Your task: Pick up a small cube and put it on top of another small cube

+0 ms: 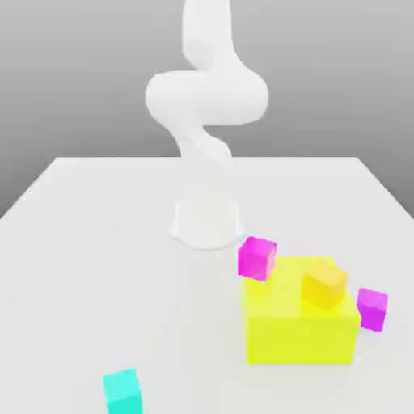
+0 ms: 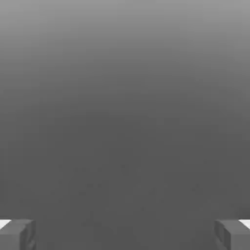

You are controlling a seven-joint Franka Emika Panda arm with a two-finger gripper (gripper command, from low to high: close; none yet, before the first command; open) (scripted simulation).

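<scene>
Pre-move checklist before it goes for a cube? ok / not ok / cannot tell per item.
1. Claw open, nothing between the fingers: ok.
2. Cyan cube free-standing on the table: ok.
3. Orange cube sits on the yellow block: ok.
4. Magenta cube clear of the block: cannot tell.
5. Second magenta cube clear of the block: cannot tell.
6. Claw lined up over a cube: not ok.
</scene>
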